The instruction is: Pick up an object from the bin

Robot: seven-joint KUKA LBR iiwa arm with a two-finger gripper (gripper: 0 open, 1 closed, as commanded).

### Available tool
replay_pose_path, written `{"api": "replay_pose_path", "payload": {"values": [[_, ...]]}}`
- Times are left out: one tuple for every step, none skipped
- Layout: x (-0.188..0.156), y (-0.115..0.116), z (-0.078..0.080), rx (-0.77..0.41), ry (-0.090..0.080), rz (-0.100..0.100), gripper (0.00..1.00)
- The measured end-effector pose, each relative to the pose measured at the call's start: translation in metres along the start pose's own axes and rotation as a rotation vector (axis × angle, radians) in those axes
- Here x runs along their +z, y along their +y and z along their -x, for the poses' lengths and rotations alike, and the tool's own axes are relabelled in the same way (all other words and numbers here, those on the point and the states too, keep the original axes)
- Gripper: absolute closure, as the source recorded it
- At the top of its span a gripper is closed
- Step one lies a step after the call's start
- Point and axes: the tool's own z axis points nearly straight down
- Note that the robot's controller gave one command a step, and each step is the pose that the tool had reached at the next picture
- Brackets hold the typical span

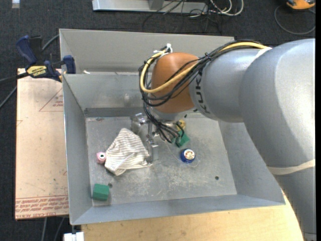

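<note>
The big grey robot arm (251,89) comes in from the right and covers a lot of the right side of the bin. At its end is a round orange cover (170,79) with yellow and black cables looped over it. The pincer (149,156) hangs down from under that cover. The grey metal bin (75,134) has tall slanted walls all around the pincer, and its floor is grey with pale scuffs and scratches. A crumpled cloth (125,152), white with thin dark stripes, lies just to the left of the pincer. The tip of the pincer is down at the right edge of this cloth. I cannot make out if the pincer is loose or squeezed tight, and I cannot make out if it has any cloth in it. A small green block (100,192) sits well away from the pincer, down and to the left, near the front wall. A little blue round thing (188,155) with a pale middle lies near the pincer on its right. A small green piece (180,138) lies just above the blue one, partly tucked under the arm's wires. A tiny pink round thing (101,157) sits on the far left side of the cloth. Outside the bin is a dark floor (50,9), with some cables (220,4) lying on it past the back wall.
</note>
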Motion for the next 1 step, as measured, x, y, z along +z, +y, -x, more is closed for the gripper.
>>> {"api": "replay_pose_path", "payload": {"values": [[0.0003, 0.0404, -0.0305, 0.141, 0.004, 0.000, 0.00]]}}
